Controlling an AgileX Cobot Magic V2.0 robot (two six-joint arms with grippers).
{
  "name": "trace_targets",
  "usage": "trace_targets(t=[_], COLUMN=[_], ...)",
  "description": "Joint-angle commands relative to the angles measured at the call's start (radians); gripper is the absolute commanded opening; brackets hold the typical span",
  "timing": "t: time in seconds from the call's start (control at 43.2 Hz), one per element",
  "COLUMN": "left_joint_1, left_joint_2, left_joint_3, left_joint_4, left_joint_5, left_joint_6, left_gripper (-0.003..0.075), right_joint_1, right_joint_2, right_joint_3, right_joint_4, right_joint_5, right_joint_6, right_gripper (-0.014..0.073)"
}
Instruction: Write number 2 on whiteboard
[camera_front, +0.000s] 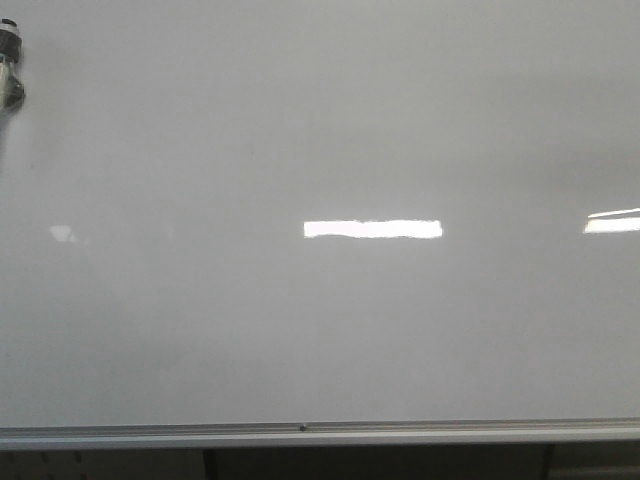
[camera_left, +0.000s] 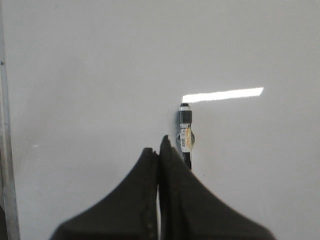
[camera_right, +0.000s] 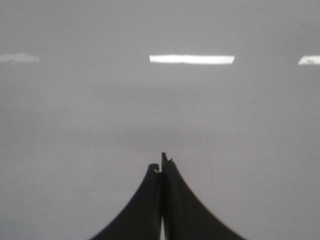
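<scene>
While the whiteboard shows no ink anywhere I can see, I judge the task to be at its very start: no number 2 is on it yet, only bright strips of reflected light. The board fills the front view, its silvery rail running along the lower edge.

A marker shows in my left wrist view, on the board, some way beyond the tips of my left gripper. It has a black body with a white label, and its long axis runs straight up and down along the board. My left jaws look pressed together with no gap at the tips; they do not hold the marker. In the front view the same marker peeks in at the upper left edge.

My right gripper hangs over bare board, jaws closed on nothing.

The next move, as I judge it, calls for opening my left gripper, reaching to the marker on the board, and grasping it.
</scene>
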Motion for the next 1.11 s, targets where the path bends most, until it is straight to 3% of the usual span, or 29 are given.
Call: trace_targets(t=[0.0, 0.601, 0.717, 0.809, 0.902, 0.948, 1.017, 1.087], left_joint_1=[-0.001, -0.001, -0.001, -0.001, -0.001, -0.001, -0.001, -0.001], left_joint_2=[0.051, 0.211, 0.232, 0.244, 0.252, 0.252, 0.252, 0.252], left_joint_3=[-0.034, -0.034, -0.034, -0.034, -0.034, -0.034, -0.034, -0.034], left_joint_4=[-0.01, -0.01, -0.01, -0.01, -0.01, -0.01, -0.01, -0.01], left_joint_5=[-0.053, 0.058, 0.066, 0.066, 0.066, 0.066, 0.066, 0.066], left_joint_6=[-0.012, -0.012, -0.012, -0.012, -0.012, -0.012, -0.012, -0.012], left_gripper=[-0.002, -0.0018, 0.0061, 0.0227, 0.0405, 0.0457, 0.0485, 0.0482], right_joint_1=[-0.006, -0.006, -0.006, -0.006, -0.004, -0.004, -0.004, -0.004], right_joint_2=[0.058, 0.275, 0.287, 0.288, 0.288, 0.288, 0.288, 0.288], right_joint_3=[-0.035, -0.034, -0.034, -0.034, -0.034, -0.034, -0.034, -0.034], right_joint_4=[0.0, 0.0, 0.0, -0.001, -0.008, -0.008, -0.008, -0.008], right_joint_5=[-0.053, -0.03, -0.034, -0.035, -0.035, -0.035, -0.035, -0.034], right_joint_6=[-0.011, -0.011, -0.011, -0.011, -0.011, -0.011, -0.011, -0.011], right_gripper=[-0.007, -0.0067, -0.003, 0.0118, 0.0352, 0.0476, 0.0592, 0.0647])
